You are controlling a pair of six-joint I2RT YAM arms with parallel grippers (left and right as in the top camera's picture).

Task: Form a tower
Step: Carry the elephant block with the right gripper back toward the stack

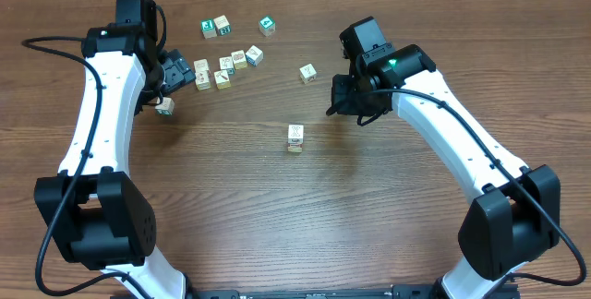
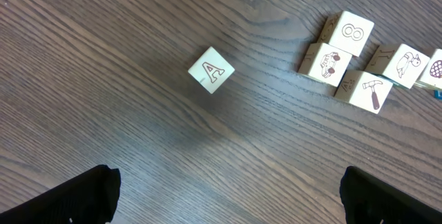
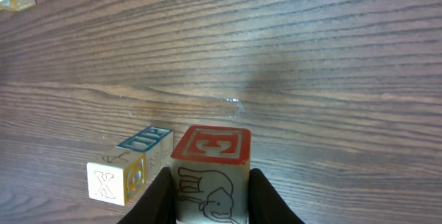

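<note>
Tower (image 1: 295,137) stands upright near the middle of the bench (image 1: 277,225), well apart from every edge. Right gripper (image 3: 210,200) is clenched on the elephant cube (image 3: 210,148), red-printed face to the side, near the tower on its far-right side and not touching it. Left gripper (image 2: 224,200) has its jaws released wide with nothing between them, over the A cube (image 2: 211,70) toward the left edge; loose cubes (image 2: 349,61) are clustered nearer the far edge.

The wood-grain table (image 1: 277,216) bears loose cubes (image 1: 226,64) scattered toward its far edge. A short tower (image 1: 295,137) stands near its middle.
</note>
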